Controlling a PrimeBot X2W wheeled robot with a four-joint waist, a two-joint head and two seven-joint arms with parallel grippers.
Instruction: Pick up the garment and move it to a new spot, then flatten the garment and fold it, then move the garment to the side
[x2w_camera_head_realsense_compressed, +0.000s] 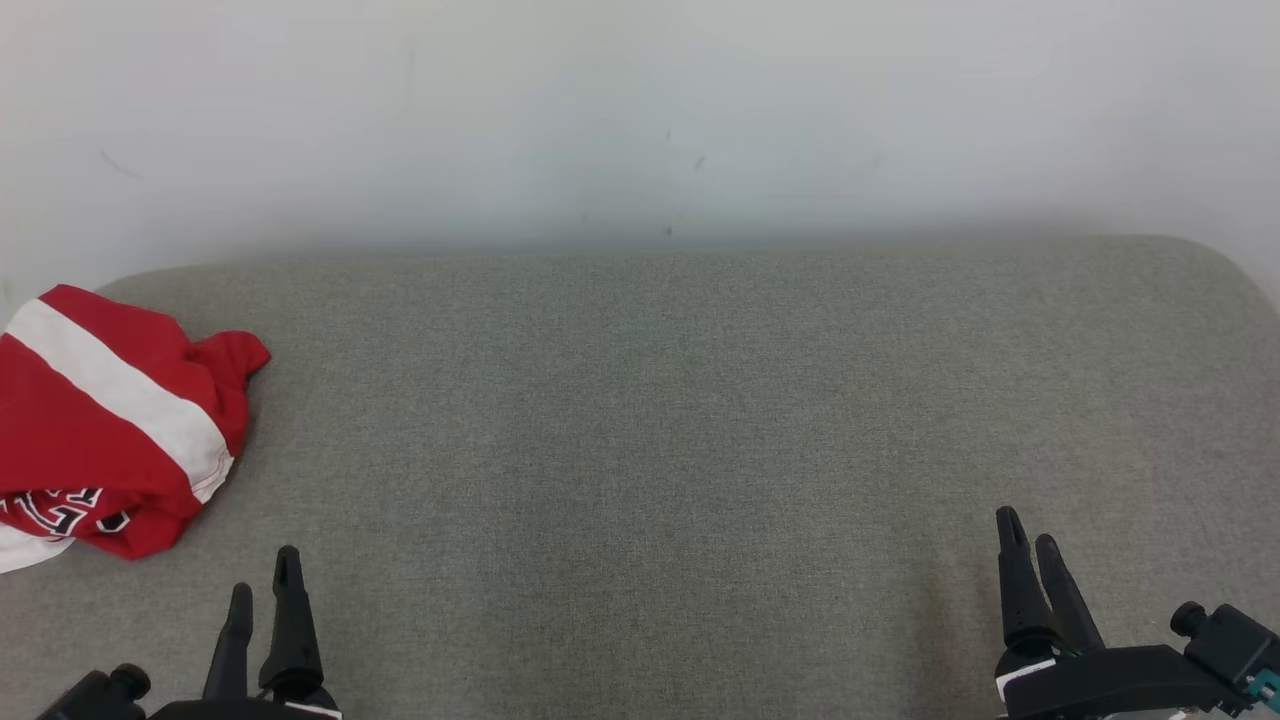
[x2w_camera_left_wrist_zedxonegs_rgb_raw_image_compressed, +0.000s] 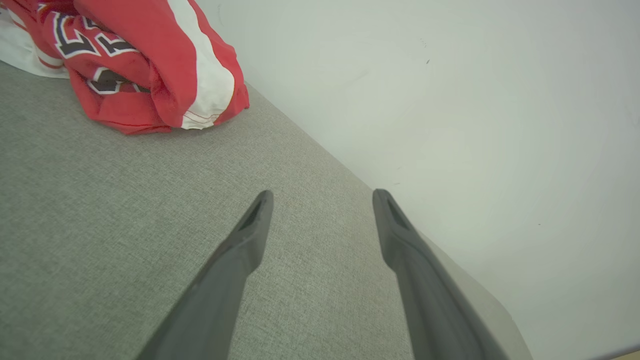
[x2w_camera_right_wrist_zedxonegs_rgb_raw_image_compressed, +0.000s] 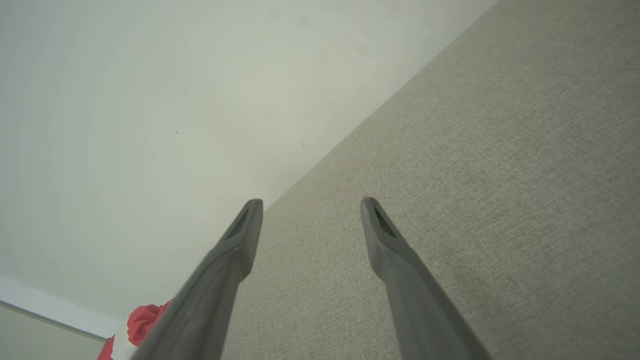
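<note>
A red garment (x2w_camera_head_realsense_compressed: 105, 440) with a broad white stripe and black-and-white lettering lies bunched at the far left of the grey fabric surface (x2w_camera_head_realsense_compressed: 660, 430). The left wrist view has the garment (x2w_camera_left_wrist_zedxonegs_rgb_raw_image_compressed: 145, 65) at its upper left, and a red scrap of the garment (x2w_camera_right_wrist_zedxonegs_rgb_raw_image_compressed: 142, 320) peeks in at the lower left of the right wrist view. My left gripper (x2w_camera_head_realsense_compressed: 264, 575) hovers open at the lower left, just right of and nearer than the cloth, nothing between its fingers. My right gripper (x2w_camera_head_realsense_compressed: 1028, 530) stands open and empty at the lower right, far from the garment.
A pale wall (x2w_camera_head_realsense_compressed: 640, 120) rises directly behind the grey surface. The surface's far corners are rounded, and its right back corner (x2w_camera_head_realsense_compressed: 1215, 265) curves away near the picture's edge. Broad bare fabric stretches between the two grippers.
</note>
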